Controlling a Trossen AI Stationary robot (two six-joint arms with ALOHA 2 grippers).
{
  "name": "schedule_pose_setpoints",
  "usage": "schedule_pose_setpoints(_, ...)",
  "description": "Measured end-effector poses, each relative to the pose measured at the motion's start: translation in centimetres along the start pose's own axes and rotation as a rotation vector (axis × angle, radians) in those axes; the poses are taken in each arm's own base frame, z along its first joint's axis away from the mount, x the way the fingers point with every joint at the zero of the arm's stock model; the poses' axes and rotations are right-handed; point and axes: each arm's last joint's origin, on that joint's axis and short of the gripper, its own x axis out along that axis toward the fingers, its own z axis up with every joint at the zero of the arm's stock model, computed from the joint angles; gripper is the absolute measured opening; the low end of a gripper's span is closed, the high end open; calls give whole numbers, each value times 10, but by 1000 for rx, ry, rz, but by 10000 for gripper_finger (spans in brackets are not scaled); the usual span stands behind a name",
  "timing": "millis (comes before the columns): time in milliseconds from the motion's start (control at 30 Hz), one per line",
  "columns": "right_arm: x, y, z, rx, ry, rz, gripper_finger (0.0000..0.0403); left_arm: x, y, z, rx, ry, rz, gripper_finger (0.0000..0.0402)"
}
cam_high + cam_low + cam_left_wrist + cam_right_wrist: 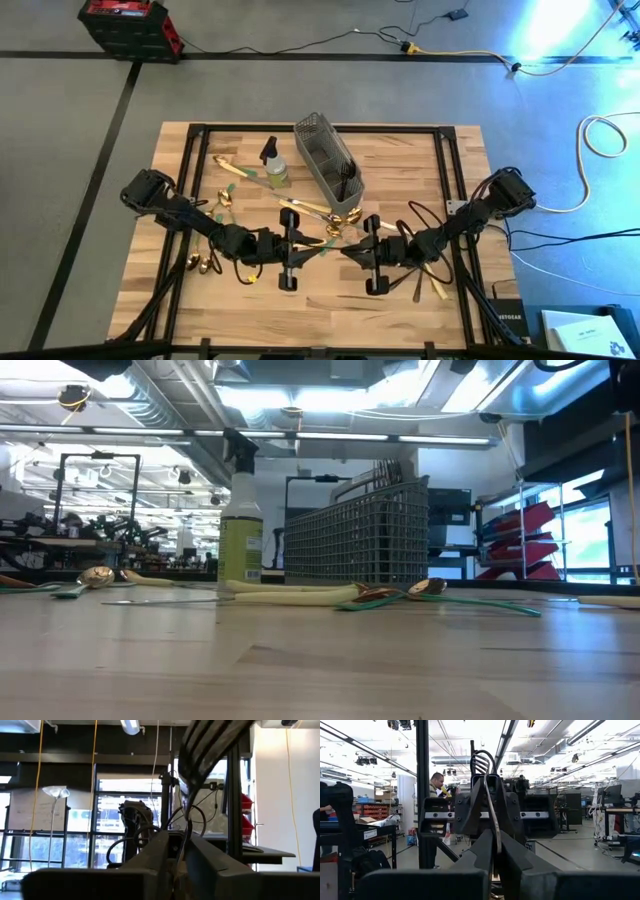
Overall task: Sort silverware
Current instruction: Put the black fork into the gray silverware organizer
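Observation:
A dark fork leans tines up over the middle of the table, between my two grippers, which face each other. My left gripper comes from the table's left and is closing on the fork. My right gripper comes from the right and is shut on the same fork. More silverware lies on the wood: gold pieces, a green-handled spoon, a cream-handled piece. Neither gripper shows in the low view. My left gripper is about to pinch the fork's shaft between its two fingers, below the tines. The fingers slant upward from the table's left. The fork leans to the left, clear of the table. My right gripper pinches the fork's handle between its two fingers, lower down than the left gripper's fingers. The fingers slant upward from the table's right. The tines stand above both grippers.
A grey wire-mesh caddy with dark pieces in it stands at the far middle. Left of it is a spray bottle with green liquid. Loose silverware lies at the near left and near right. A person stands in the room beyond.

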Motion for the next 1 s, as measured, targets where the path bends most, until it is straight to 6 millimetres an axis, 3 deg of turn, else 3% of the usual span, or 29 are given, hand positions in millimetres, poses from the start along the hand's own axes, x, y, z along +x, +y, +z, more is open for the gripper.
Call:
schedule_pose_setpoints(167, 0, 0, 0, -14, 0, 0, 0, 0, 0, 0, -9, 0, 1, 3)
schedule_pose_setpoints(733, 0, 0, -14, -70, 140, -39, 0, 2, 5, -3, -34, 11, 26, 0)
schedule_pose_setpoints(1000, 5, -14, -22, -8, 196, -100, 0, 5, 11, -5, -57, 11, 23, 0)
